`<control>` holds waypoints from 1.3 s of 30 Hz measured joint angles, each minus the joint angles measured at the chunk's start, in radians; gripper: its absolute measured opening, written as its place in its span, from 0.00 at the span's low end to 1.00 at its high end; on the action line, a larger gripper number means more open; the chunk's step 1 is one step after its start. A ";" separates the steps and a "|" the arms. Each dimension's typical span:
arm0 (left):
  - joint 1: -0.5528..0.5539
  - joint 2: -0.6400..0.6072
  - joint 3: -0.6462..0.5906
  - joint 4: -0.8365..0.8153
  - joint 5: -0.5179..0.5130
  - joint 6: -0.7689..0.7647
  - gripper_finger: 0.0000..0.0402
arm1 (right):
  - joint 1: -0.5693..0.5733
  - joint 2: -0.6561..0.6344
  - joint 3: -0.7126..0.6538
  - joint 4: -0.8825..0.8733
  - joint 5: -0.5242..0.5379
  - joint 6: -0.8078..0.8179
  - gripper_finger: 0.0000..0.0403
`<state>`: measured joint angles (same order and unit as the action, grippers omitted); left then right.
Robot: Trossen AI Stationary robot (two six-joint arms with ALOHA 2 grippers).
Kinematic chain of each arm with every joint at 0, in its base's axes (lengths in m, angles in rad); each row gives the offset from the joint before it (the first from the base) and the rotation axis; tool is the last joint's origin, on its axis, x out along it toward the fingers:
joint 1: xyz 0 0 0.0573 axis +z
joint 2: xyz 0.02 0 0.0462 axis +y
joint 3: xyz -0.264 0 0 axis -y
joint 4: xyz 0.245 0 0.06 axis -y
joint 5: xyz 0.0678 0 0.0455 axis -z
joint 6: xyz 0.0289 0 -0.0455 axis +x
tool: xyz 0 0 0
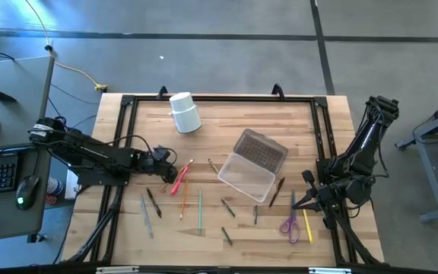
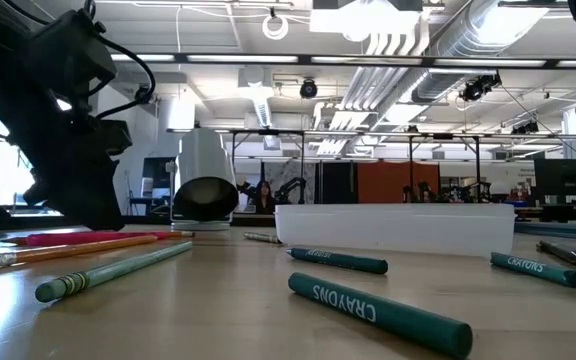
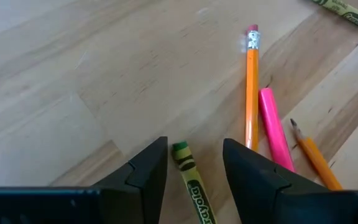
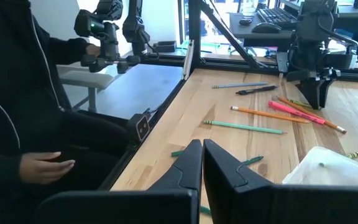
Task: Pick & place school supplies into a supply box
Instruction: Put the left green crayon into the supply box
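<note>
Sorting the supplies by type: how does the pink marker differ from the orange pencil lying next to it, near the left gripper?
The pink marker is thicker, plain and smooth all along; the orange pencil is thinner and ends in a metal band with a pink eraser. Both are straight sticks lying flat, side by side on the wooden table, outside the left gripper's open jaws.

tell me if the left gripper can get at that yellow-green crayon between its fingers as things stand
Probably yes. The left gripper is open with the crayon lying on bare wood between its fingers, nothing over it. The orange pencil and pink marker lie just outside one finger, so they might get nudged.
</note>
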<state>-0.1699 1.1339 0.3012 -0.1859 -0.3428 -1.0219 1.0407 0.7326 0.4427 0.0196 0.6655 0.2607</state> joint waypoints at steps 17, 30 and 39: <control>-0.002 0.122 0.008 -0.094 -0.078 0.003 0.23 | 0.000 0.000 0.000 0.000 0.000 0.000 0.00; 0.000 0.124 0.011 0.059 -0.136 0.030 0.08 | 0.000 0.000 0.000 0.000 0.000 0.000 0.00; 0.001 0.120 0.171 0.082 -0.135 0.234 0.11 | 0.000 0.000 0.000 0.000 0.000 0.000 0.00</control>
<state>-0.1692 1.2537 0.4720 -0.1040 -0.4780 -0.7881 1.0405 0.7330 0.4427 0.0196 0.6655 0.2607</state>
